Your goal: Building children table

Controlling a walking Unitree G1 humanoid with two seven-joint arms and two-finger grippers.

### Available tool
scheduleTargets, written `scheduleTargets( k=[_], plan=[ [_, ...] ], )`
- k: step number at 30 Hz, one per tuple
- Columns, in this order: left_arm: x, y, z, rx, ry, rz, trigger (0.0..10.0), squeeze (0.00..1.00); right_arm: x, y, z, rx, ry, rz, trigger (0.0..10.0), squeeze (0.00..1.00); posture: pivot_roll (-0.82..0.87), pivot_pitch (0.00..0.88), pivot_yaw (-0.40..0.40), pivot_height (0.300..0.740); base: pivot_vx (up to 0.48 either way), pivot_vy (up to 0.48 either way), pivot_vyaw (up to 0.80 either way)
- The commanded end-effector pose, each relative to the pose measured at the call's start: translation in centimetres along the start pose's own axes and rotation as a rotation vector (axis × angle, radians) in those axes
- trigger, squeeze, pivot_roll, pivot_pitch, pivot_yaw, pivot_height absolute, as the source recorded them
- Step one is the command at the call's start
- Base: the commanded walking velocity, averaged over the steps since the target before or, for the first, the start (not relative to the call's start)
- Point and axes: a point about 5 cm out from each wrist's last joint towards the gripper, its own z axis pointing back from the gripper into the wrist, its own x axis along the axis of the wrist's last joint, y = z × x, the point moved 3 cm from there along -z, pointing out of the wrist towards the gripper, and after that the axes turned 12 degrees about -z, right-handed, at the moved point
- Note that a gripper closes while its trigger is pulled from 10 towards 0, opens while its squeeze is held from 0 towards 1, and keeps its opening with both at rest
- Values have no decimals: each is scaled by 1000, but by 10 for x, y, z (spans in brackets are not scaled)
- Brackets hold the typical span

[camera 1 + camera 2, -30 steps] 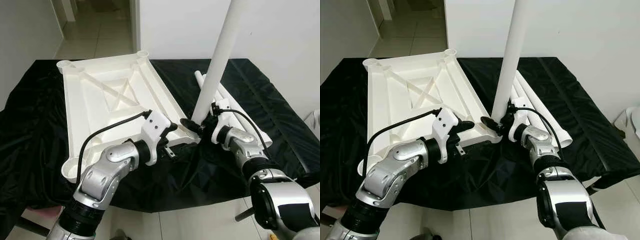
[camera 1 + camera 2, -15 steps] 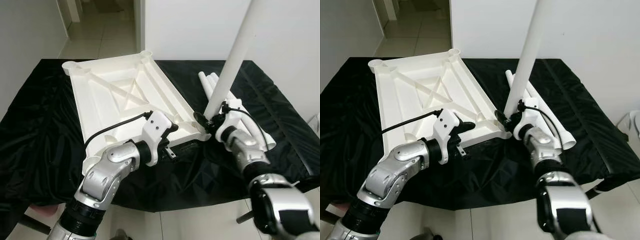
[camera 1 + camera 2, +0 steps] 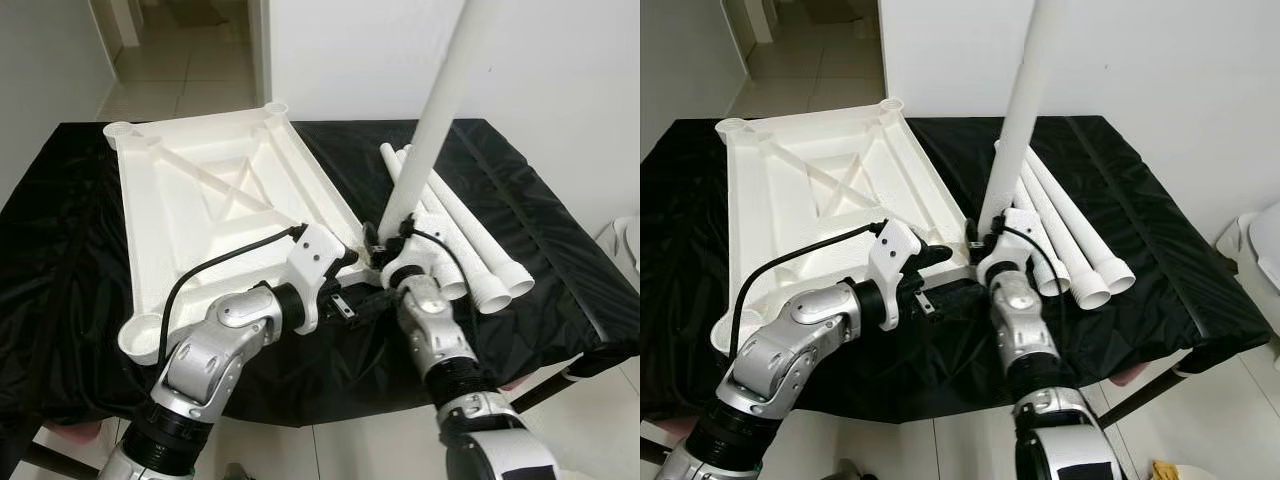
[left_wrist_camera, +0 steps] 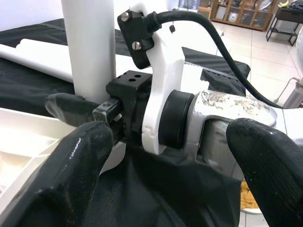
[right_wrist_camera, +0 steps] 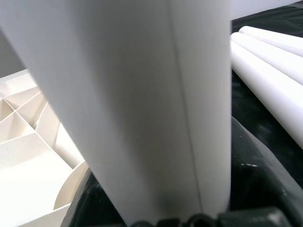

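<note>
White moulded plastic makes up the upturned rectangular tabletop (image 3: 215, 215), which lies ribbed underside up on the left half of the table draped in black cloth (image 3: 560, 260), with an open round socket at each corner. The right gripper (image 3: 388, 247) is closed around the foot of a long white plastic tube leg (image 3: 440, 105), holding it nearly upright with a slight lean toward the far right, its lower end at the tabletop's near right corner socket (image 3: 368, 243). Whether the end has entered the socket cannot be made out, since the fingers and wrist cover the joint. The left gripper (image 3: 350, 298) sits at the tabletop's near edge just beside that corner, its two black fingers (image 4: 78, 156) spread wide apart and holding nothing, with the right wrist between them in the left wrist view. Three more white tube legs (image 3: 455, 240) lie side by side on the cloth toward the table's right edge.

To seat the leg well, I judge it should first be brought fully vertical over the socket, because a tilted tube is likely to bind on the rim. Then it should be screwed in, turning it round again and again. The left gripper would do best bearing on the tabletop's near edge so the light tray does not slide or tip on the slippery cloth
</note>
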Motion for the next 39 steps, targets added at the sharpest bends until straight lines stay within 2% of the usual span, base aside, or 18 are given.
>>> scheduleTargets(
  k=[1,2,3,4,9,10,18,19,23,26,32,34,39],
  plan=[
    [0,-2,-1,-2,5,-3,10000,0,-10,-5,4,-41,41,-22,0,0,-46,1,-27,740,0,0,0],
    [0,-2,-1,-2,4,-3,10000,0,-11,-5,5,-58,47,-28,0,0,-44,1,-28,740,0,0,0],
    [-1,-3,-1,-2,5,-2,10000,0,-11,-5,7,-67,52,-30,1294,0,-45,2,-28,740,0,0,0],
    [-1,-3,-1,-2,5,1,10000,0,-10,-4,7,-59,55,-18,10000,0,-47,2,-29,740,0,0,0],
    [-2,-4,-1,-4,5,2,10000,0,-8,-3,9,-31,54,-8,10000,0,-49,3,-30,740,0,0,0],
    [-2,-5,-1,-4,5,3,10000,0,-4,-3,10,-19,39,-4,10000,1000,-51,3,-30,740,0,0,0],
    [-1,-4,-3,-3,1,6,10000,0,7,-10,10,105,35,10,10000,1000,-55,3,-32,740,0,0,0],
    [-1,-4,-3,-3,1,6,10000,0,9,-17,8,146,52,29,10000,0,-56,3,-30,740,0,0,0],
    [0,-4,-3,-2,-1,3,10000,0,19,-33,4,249,88,83,10000,0,-56,5,-29,740,0,0,0],
    [0,-2,-3,0,-1,0,10000,0,22,-39,3,305,118,113,10000,0,-56,11,-21,740,0,0,0],
    [1,0,-2,5,-1,-2,10000,0,21,-45,2,361,159,143,10000,0,-52,14,-15,740,0,0,0],
    [3,2,-2,11,-2,-5,10000,0,19,-48,0,445,206,169,10000,0,-48,16,-10,740,0,0,0],
    [4,3,-2,11,-3,-8,10000,0,14,-43,-3,536,259,177,10000,0,-44,16,-2,740,0,0,0]
  ],
)
